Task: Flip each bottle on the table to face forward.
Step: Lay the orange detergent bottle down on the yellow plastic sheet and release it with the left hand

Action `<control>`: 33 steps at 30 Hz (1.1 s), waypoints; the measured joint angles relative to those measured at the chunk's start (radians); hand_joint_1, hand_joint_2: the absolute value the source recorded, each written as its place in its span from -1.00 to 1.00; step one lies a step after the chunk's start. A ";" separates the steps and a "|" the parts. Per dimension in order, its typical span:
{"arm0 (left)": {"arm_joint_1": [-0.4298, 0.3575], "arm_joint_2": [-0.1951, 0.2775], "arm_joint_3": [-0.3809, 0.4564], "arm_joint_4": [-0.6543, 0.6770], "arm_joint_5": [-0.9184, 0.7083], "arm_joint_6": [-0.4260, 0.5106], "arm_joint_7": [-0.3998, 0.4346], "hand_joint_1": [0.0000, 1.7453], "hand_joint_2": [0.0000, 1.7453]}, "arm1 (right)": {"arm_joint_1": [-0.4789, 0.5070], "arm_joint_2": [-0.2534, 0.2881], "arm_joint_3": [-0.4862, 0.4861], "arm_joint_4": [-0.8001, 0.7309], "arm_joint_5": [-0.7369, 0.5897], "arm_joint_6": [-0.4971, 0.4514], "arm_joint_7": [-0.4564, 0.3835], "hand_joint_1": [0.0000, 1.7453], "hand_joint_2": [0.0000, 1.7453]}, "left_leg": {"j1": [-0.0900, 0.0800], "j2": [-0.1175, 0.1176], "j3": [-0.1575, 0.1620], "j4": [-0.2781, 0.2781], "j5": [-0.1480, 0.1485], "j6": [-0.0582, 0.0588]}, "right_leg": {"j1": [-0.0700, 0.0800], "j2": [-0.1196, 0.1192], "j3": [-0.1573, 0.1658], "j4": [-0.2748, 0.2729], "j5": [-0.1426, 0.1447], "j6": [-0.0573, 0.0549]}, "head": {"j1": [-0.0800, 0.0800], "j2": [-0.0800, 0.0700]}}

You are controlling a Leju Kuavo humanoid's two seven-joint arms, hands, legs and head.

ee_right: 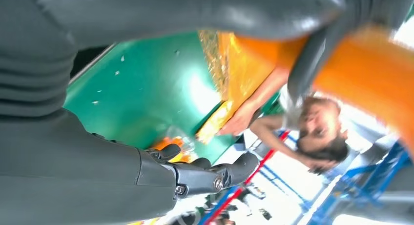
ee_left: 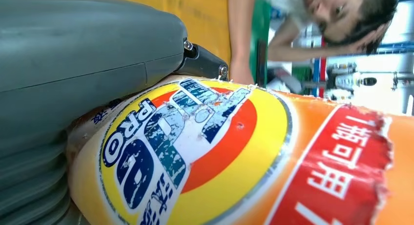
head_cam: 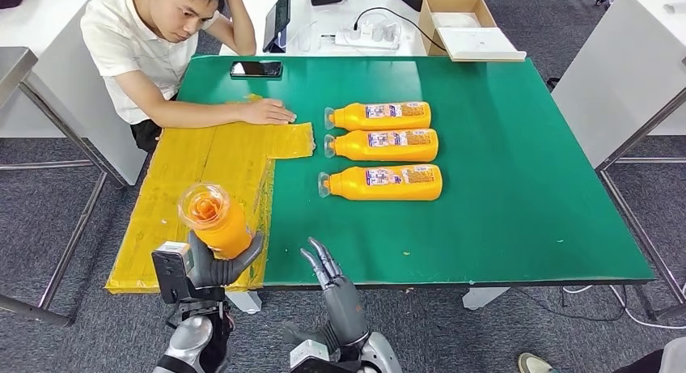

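On the bench [head_cam: 526, 187], wide bare green lies right of the three bottles [head_cam: 380, 149] and in front of them, up to the near edge. The bottles lie close together in a row, with thin gaps between them. To their left, a person's hand [head_cam: 267, 112] rests on the yellow sheet [head_cam: 202, 171], close to the caps. A phone [head_cam: 256, 69] lies at the far edge. The left hand [head_cam: 212, 264] grips a bottle [head_cam: 214, 219] above the sheet's near part; the right hand [head_cam: 328, 268], fingers apart, hovers at the near edge.
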 joint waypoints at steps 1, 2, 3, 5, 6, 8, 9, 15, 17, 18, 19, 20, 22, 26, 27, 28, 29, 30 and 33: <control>-0.001 0.005 0.009 0.003 -0.033 0.021 0.005 1.00 1.00 | 0.008 -0.005 -0.002 -0.016 -0.021 -0.005 0.000 -1.00 -1.00 | 0.000 0.000 0.000 0.000 0.000 0.000 | 0.000 0.000 0.000 0.000 0.000 0.000 | 0.000 0.000; -0.002 0.010 0.018 0.007 -0.064 0.041 0.008 1.00 1.00 | 0.016 -0.010 -0.003 -0.032 -0.037 -0.009 0.000 -1.00 -1.00 | 0.000 0.000 0.000 0.000 0.000 0.000 | 0.000 0.000 0.000 0.000 0.000 0.000 | 0.000 0.000; -0.004 0.016 0.026 0.010 -0.090 0.058 0.010 1.00 1.00 | 0.023 -0.015 -0.004 -0.047 -0.049 -0.011 0.000 -1.00 -1.00 | 0.000 0.000 0.000 0.000 0.000 0.000 | 0.000 0.000 0.000 0.000 0.000 0.000 | 0.000 0.000; -0.008 0.024 0.040 0.018 -0.114 0.074 0.010 1.00 1.00 | 0.033 -0.022 -0.005 -0.070 -0.059 -0.012 0.000 -1.00 -1.00 | 0.000 0.000 0.000 0.000 0.000 0.000 | 0.000 0.000 0.000 0.000 0.000 0.000 | 0.000 0.000; -0.010 0.027 0.045 0.022 -0.118 0.076 0.011 1.00 1.00 | 0.037 -0.024 -0.006 -0.079 -0.061 -0.012 0.000 -1.00 -1.00 | 0.000 0.000 0.000 0.000 0.000 0.000 | 0.000 0.000 0.000 0.000 0.000 0.000 | 0.000 0.000; -0.011 0.031 0.053 0.028 -0.130 0.084 0.012 1.00 1.00 | 0.042 -0.028 -0.007 -0.091 -0.063 -0.012 0.000 -1.00 -1.00 | 0.000 0.000 0.000 0.000 0.000 0.000 | 0.000 0.000 -0.001 0.000 0.000 0.000 | 0.000 0.000; -0.013 0.032 0.055 0.031 -0.147 0.094 0.014 1.00 1.00 | 0.044 -0.029 -0.008 -0.096 -0.065 -0.012 0.000 -1.00 -1.00 | 0.000 0.000 0.000 0.000 0.000 0.000 | 0.000 0.000 -0.001 0.000 0.000 0.000 | 0.000 0.000; -0.127 0.059 0.084 0.185 -0.722 0.219 0.164 1.00 1.00 | 0.053 -0.033 -0.011 -0.139 -0.100 -0.012 0.000 -1.00 -1.00 | 0.000 -0.001 0.000 0.000 0.001 -0.001 | 0.000 -0.001 0.000 0.000 0.000 0.000 | 0.000 0.000; -0.196 0.071 0.091 0.288 -0.904 0.202 0.253 1.00 1.00 | 0.051 -0.032 -0.009 -0.144 -0.108 -0.012 0.000 -1.00 -1.00 | 0.000 -0.001 0.000 0.000 0.002 -0.001 | 0.000 -0.001 0.000 0.000 0.000 0.000 | 0.000 0.000; -0.236 0.078 0.091 0.351 -0.965 0.181 0.302 1.00 1.00 | 0.048 -0.031 -0.006 -0.145 -0.110 -0.011 0.000 -1.00 -1.00 | 0.000 -0.001 0.000 0.000 0.002 -0.001 | 0.000 -0.001 0.000 0.000 0.001 0.000 | 0.000 0.000; -0.277 0.085 0.091 0.415 -1.005 0.156 0.345 1.00 1.00 | 0.044 -0.030 -0.002 -0.145 -0.110 -0.010 0.000 -1.00 -1.00 | 0.000 -0.001 0.000 0.000 0.002 -0.001 | 0.000 0.000 0.000 0.001 0.001 -0.001 | 0.000 0.000; -0.317 0.091 0.090 0.478 -1.032 0.130 0.378 1.00 1.00 | 0.039 -0.028 0.003 -0.145 -0.108 -0.009 0.000 -1.00 -1.00 | 0.000 0.000 0.000 0.000 0.003 -0.001 | 0.000 0.000 0.000 0.001 0.002 -0.001 | 0.000 0.000; -0.388 0.103 0.090 0.585 -1.051 0.087 0.414 1.00 1.00 | 0.029 -0.026 0.015 -0.142 -0.105 -0.007 0.000 -1.00 -1.00 | 0.001 0.000 0.000 0.000 0.003 -0.001 | 0.000 0.000 0.000 0.001 0.003 -0.003 | 0.000 0.000; -0.490 0.117 0.089 0.728 -1.075 0.022 0.459 0.98 1.00 | 0.014 -0.024 0.037 -0.135 -0.102 -0.006 0.000 -1.00 -1.00 | 0.001 0.000 0.000 0.000 0.003 -0.001 | 0.000 -0.001 0.000 0.001 0.003 -0.003 | 0.000 0.000; -0.508 0.119 0.089 0.751 -1.079 0.008 0.468 0.59 1.00 | 0.012 -0.024 0.041 -0.133 -0.102 -0.006 0.000 -1.00 -1.00 | 0.001 0.000 0.000 0.000 0.003 -0.001 | 0.000 -0.001 0.000 0.001 0.003 -0.003 | 0.000 0.000; -0.523 0.120 0.088 0.771 -1.083 -0.006 0.474 0.08 1.00 | 0.009 -0.023 0.044 -0.131 -0.103 -0.005 0.000 -1.00 -1.00 | 0.001 0.000 0.000 0.000 0.003 -0.001 | 0.000 -0.001 0.000 0.001 0.003 -0.003 | 0.000 0.000; -0.536 0.121 0.088 0.788 -1.084 -0.021 0.477 -0.42 1.00 | 0.008 -0.023 0.046 -0.129 -0.104 -0.005 0.000 -1.00 -1.00 | 0.001 0.000 0.001 0.000 0.003 -0.001 | 0.000 0.000 0.000 0.001 0.003 -0.003 | 0.000 0.000; -0.547 0.122 0.088 0.803 -1.082 -0.039 0.476 -0.90 1.00 | 0.006 -0.022 0.047 -0.127 -0.106 -0.005 0.000 -1.00 -1.00 | 0.001 0.000 0.001 0.000 0.003 -0.001 | 0.000 0.000 0.000 0.001 0.003 -0.003 | 0.000 0.000; -0.573 0.125 0.088 0.832 -1.062 -0.119 0.444 -1.00 1.00 | 0.005 -0.020 0.047 -0.122 -0.114 -0.004 0.000 -1.00 -1.00 | 0.001 0.000 0.002 0.000 0.003 -0.001 | 0.000 0.000 0.001 0.001 0.003 -0.003 | 0.000 0.000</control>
